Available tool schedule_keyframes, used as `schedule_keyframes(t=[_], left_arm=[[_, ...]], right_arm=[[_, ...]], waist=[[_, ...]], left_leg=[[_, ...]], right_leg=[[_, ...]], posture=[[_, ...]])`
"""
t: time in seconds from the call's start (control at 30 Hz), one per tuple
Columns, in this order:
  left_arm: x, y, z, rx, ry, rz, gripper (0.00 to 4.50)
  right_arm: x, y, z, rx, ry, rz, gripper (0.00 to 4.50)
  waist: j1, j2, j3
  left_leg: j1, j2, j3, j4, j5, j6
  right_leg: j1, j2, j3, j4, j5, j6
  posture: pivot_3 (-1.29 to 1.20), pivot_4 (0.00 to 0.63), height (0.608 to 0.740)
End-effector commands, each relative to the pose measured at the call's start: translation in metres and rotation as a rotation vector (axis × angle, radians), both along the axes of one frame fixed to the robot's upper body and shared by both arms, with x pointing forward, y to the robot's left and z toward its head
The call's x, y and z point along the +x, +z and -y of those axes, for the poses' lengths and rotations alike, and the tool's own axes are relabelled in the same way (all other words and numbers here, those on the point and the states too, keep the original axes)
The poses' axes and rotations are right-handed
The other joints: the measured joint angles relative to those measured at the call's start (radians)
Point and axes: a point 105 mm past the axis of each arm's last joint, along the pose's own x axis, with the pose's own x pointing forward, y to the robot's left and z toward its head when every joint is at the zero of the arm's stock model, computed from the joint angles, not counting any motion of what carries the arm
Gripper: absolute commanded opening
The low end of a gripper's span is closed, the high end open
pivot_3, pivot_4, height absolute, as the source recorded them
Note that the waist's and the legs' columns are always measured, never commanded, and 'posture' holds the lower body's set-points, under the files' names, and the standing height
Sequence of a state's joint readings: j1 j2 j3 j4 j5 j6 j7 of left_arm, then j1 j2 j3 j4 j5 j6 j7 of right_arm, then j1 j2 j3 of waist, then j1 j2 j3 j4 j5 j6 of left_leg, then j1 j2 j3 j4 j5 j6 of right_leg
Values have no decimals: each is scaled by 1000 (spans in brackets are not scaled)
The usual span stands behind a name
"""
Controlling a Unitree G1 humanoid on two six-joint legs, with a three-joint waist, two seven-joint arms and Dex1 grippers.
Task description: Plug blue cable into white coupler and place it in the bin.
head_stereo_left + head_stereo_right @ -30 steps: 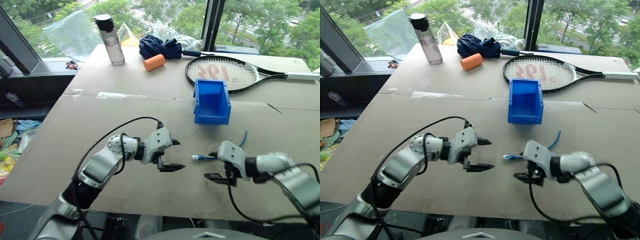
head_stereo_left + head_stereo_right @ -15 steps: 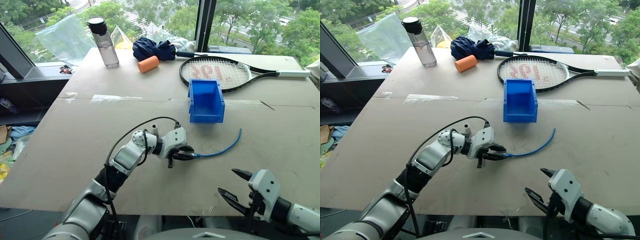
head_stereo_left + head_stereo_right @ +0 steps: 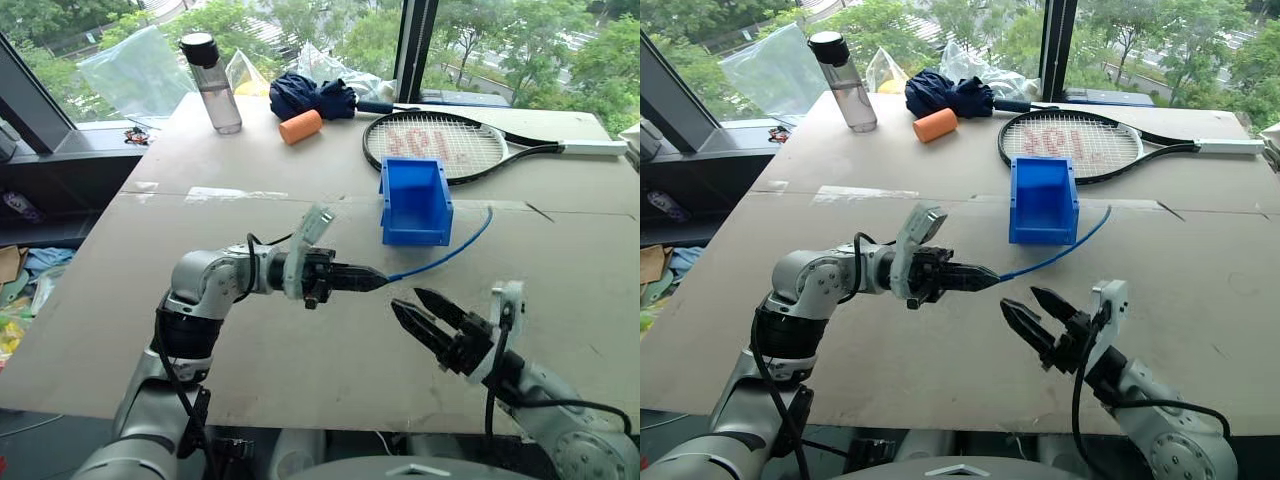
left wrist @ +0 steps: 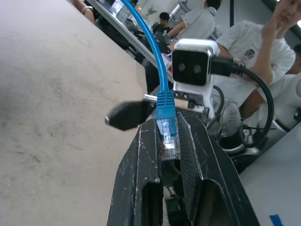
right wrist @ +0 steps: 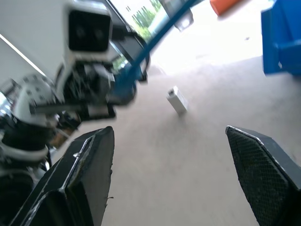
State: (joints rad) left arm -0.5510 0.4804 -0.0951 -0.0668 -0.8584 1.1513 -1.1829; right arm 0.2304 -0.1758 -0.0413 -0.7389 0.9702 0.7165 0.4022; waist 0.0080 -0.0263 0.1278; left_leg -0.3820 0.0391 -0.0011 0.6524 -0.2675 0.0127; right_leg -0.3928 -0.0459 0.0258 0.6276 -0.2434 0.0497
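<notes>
My left gripper (image 3: 370,279) is raised above the table, pointing right, and is shut on the clear plug (image 4: 168,141) of the blue cable (image 3: 445,255). The cord sticks out in the air to the right; the bin (image 3: 415,232) stands upright at mid table. Just right of the plug, my right gripper (image 3: 405,299) is open, its two fingers aimed at the left gripper with nothing between them. In the right wrist view the white coupler (image 5: 177,100) lies on the table beyond the left gripper; the right gripper (image 5: 169,131) stands wide open there.
Behind the bin lies a tennis racket (image 3: 440,143). At the table's far edge stand a bottle (image 3: 213,80), an orange cylinder (image 3: 302,125) and a folded dark-blue umbrella (image 3: 315,97). Seated people (image 4: 244,42) are in the left wrist view.
The left gripper, open a second ago, shut on the cable's plug on the table and lifted it. The right gripper drew back from the plug, then rose and turned toward the left gripper.
</notes>
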Motion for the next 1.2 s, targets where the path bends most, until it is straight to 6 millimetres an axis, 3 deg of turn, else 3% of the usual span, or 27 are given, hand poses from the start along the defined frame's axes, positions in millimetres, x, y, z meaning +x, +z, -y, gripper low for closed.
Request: schedule_keyframes(t=[0.03,0.1,0.13,0.17,0.33,0.53,0.57,0.63,0.7,0.8,0.83,0.97,1.2], left_arm=[[-5,22,-1,-66,-8,18,3],[-4,28,-1,-88,3,12,0],[-4,30,0,-95,7,11,0],[-4,32,0,-100,9,11,0],[-6,37,2,-121,21,9,0],[-1,39,1,-106,86,80,0],[-2,41,-2,-112,91,74,778],[7,42,-13,-96,197,106,1436],[12,39,-42,-54,350,114,2331],[15,14,-83,145,565,272,3861],[17,6,-91,206,602,344,4158],[45,-23,-120,392,725,630,4158],[73,-54,-110,463,700,736,4158]], right_arm=[[7,24,-7,139,42,9,3555],[11,35,-12,193,66,10,3088],[11,39,-14,205,81,9,2497],[11,40,-16,207,93,7,2292],[12,42,-21,219,126,-13,30],[11,46,-19,249,133,-15,30],[12,47,-18,253,128,-14,0],[13,49,-16,267,113,-12,0],[13,52,-9,279,87,0,0],[14,56,3,285,49,12,0],[14,55,5,282,44,12,0],[16,52,14,266,23,3,0],[19,51,17,215,36,-1,0]], waist=[[1,0,0],[-1,1,0],[-1,1,0],[-1,1,1],[-4,2,1],[-13,3,2],[-15,3,2],[-20,4,2],[-26,4,2],[-44,5,3],[-43,6,3],[-7,9,6],[5,6,5]], left_leg=[[0,0,-1,0,0,0],[0,0,-1,0,0,0],[0,0,-2,0,0,0],[0,0,-2,0,0,0],[0,0,-2,0,0,0],[-1,0,-2,0,0,0],[-1,0,-2,-1,0,0],[-1,0,-2,-1,0,0],[-1,0,-2,-1,0,0],[1,1,-2,-4,0,0],[1,1,-2,-5,0,0],[0,0,-1,-5,1,-1],[-3,-2,3,-1,1,-2]], right_leg=[[0,0,-1,0,0,1],[0,0,-1,0,1,1],[0,0,-1,0,1,1],[0,0,-1,0,1,0],[0,0,-2,0,1,1],[0,0,-2,0,2,3],[0,0,-2,0,2,3],[0,0,-2,0,2,3],[-1,1,-1,0,2,3],[-2,2,0,1,2,3],[-3,2,0,2,2,3],[-2,0,-1,0,0,-1],[-2,-4,1,-2,0,-1]], posture=[[0,150,740],[0,150,740],[0,150,740],[0,150,740],[0,150,740],[0,150,740],[0,150,740],[0,150,740],[0,150,740],[0,150,740],[0,150,740],[0,150,740],[0,150,740]])
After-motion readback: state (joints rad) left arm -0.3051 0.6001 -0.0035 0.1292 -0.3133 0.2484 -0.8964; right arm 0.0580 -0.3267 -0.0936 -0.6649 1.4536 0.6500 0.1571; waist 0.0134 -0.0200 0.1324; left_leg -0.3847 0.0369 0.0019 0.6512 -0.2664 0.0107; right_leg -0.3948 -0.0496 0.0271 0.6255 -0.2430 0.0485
